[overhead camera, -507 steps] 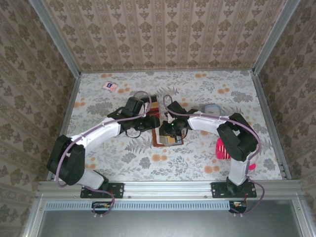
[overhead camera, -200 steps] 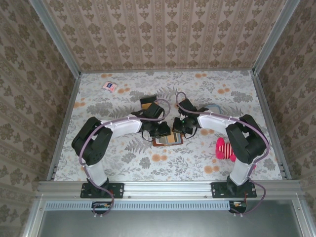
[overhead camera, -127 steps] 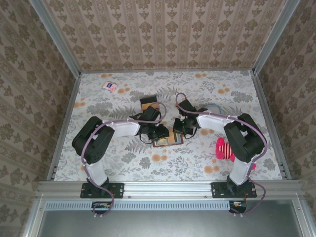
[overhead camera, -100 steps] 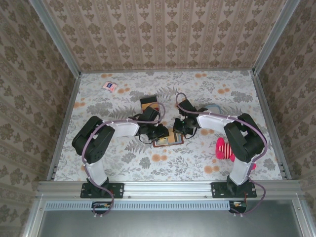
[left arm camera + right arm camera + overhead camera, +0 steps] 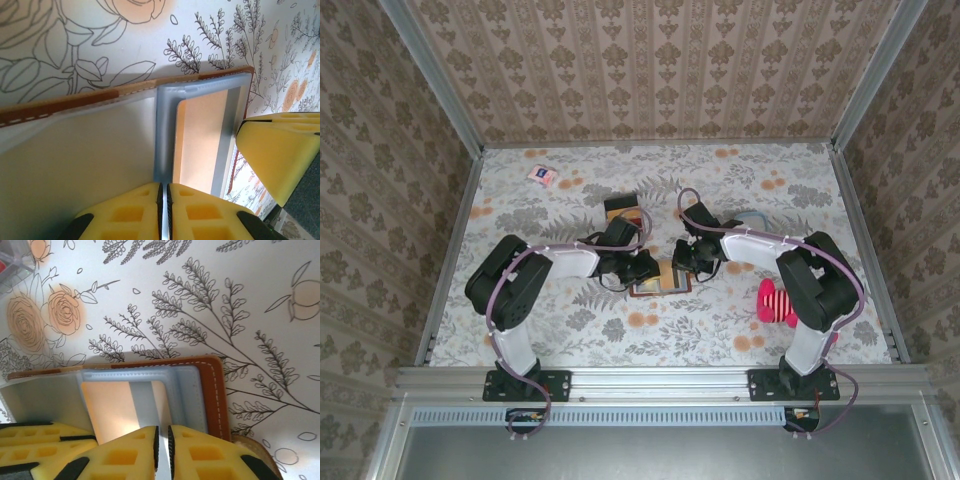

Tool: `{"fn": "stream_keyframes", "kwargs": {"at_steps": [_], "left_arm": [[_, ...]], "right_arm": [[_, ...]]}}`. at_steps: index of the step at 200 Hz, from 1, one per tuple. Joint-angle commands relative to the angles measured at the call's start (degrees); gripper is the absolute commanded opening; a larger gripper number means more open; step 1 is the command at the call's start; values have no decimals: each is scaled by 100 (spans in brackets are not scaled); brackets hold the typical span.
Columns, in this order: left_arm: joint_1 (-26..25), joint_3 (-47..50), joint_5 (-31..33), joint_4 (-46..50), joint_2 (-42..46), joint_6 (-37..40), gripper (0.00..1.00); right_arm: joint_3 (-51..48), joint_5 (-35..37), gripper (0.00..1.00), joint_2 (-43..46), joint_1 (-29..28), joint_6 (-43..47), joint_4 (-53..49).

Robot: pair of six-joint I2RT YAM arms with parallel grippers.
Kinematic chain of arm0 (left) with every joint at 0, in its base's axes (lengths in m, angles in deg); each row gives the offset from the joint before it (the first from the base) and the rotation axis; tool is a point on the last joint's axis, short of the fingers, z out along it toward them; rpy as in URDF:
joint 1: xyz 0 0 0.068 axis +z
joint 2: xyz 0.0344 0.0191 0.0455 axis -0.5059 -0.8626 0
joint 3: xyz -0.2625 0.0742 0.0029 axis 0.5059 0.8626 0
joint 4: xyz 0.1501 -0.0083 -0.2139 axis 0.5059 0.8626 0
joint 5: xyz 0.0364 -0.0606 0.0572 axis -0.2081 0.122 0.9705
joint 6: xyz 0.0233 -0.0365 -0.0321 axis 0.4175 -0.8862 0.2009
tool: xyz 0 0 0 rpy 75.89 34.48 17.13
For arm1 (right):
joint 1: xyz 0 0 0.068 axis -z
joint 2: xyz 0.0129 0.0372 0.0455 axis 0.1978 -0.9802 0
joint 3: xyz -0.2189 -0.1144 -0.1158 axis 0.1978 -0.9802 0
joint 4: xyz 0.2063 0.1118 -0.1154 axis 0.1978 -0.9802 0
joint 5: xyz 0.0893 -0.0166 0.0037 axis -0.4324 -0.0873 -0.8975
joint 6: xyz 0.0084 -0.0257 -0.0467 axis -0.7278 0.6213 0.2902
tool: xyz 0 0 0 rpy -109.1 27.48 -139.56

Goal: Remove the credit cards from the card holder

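White-shelled left arm (image 5: pixel 565 262) and right arm (image 5: pixel 760 245) with bulky black joint housings, bolted on black base plates (image 5: pixel 520 384). Thin mauve cable (image 5: pixel 680 200) looping along each. Yellow moulded fingers (image 5: pixel 120 455) on left end effector (image 5: pixel 163 200) and right end effector (image 5: pixel 162 445), pitted with square recesses, black at the corners.

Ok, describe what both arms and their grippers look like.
Both the left arm and right arm have white links, bulky black joints and a thin purple cable looped along them. The left gripper and right gripper carry yellow pads moulded with square recesses.
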Motion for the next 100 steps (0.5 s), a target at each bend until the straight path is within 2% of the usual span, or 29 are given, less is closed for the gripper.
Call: {"fn": "stream_keyframes", "kwargs": {"at_steps": [1,100], "left_arm": [[72,120,-112,-129,-45,-102,13],[94,204,-387,-647,-135,-323,13]], "right_arm": [[-41,287,19,113,33,81,-276],[26,-307,16,-267,7,137,-84]]}}
